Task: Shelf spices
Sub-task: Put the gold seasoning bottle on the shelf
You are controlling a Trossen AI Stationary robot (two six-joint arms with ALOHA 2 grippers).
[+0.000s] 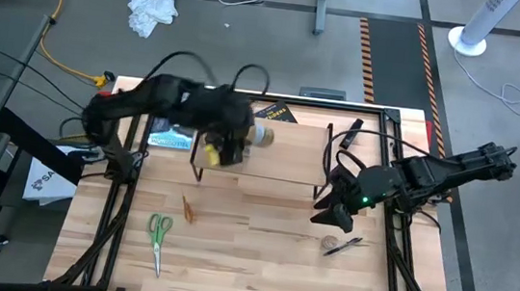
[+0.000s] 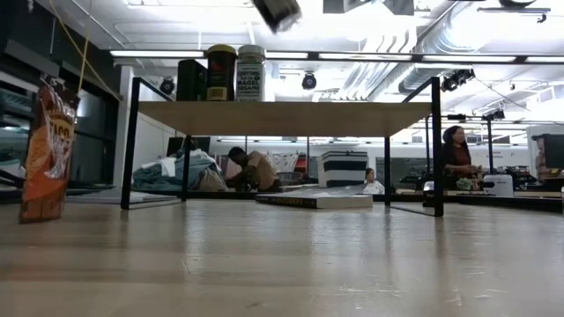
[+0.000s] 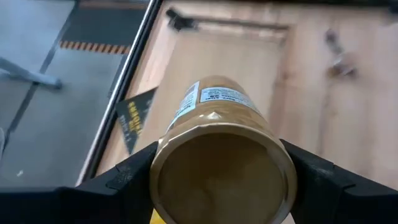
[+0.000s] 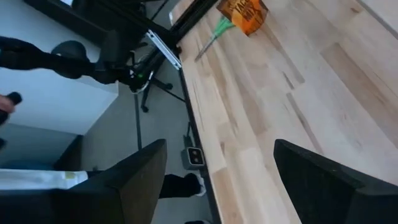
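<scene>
Tan jar (image 3: 221, 158), clamped sideways in left end effector (image 3: 221, 186), hangs above the shelf (image 1: 268, 161); right end effector (image 1: 330, 214), open, empty, waits beside it.

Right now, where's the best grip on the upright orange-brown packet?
Probably its top edge, coming straight down. The orange-brown packet stands upright on the table and shows from above as a thin sliver, so the jaws should close across its two flat faces. A side approach would likely tip it.

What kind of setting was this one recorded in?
Probably a robotics lab or open workshop, not a home. The wooden table stands on a grey floor with hazard-striped tape, ceiling ducts run overhead, and a person works at a bench behind.
</scene>
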